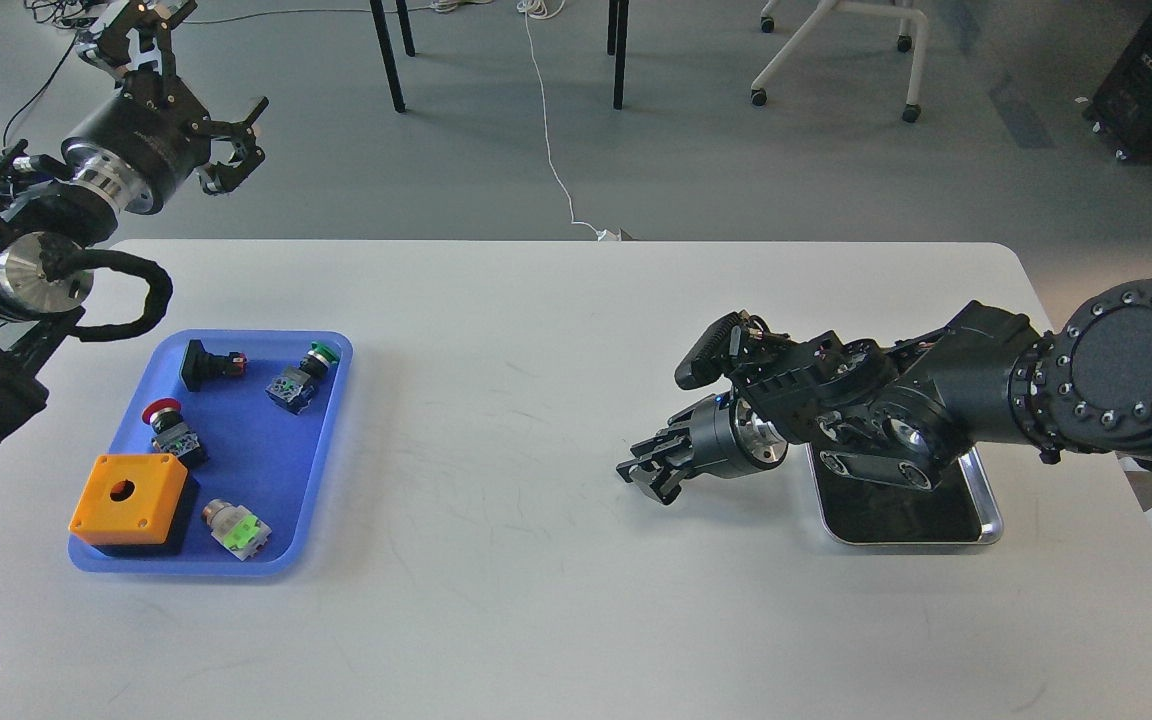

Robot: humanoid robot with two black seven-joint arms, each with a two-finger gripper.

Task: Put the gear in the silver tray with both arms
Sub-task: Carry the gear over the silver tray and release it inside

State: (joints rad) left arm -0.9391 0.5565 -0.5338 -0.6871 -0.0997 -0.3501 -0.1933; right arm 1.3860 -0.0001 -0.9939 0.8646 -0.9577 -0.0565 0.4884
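The silver tray (976, 515) lies at the right of the white table, its far part hidden under my right arm; its dark floor holds nothing that I can see. The gear lies in the blue tray (321, 470) at the left: an orange box (131, 500), a red-capped button (168, 428), a green-capped button (301, 378), a black switch (206, 363) and a green-and-white part (236, 528). My left gripper (234, 140) is open and empty, high beyond the table's far left edge. My right gripper (648, 468) is nearly closed and empty, low over the table just left of the silver tray.
The white table (496, 400) spans the view, with its far edge (576, 242) behind both trays. Table legs (388, 55), a white cable (546, 120) and a wheeled chair base (836, 50) stand on the floor beyond it.
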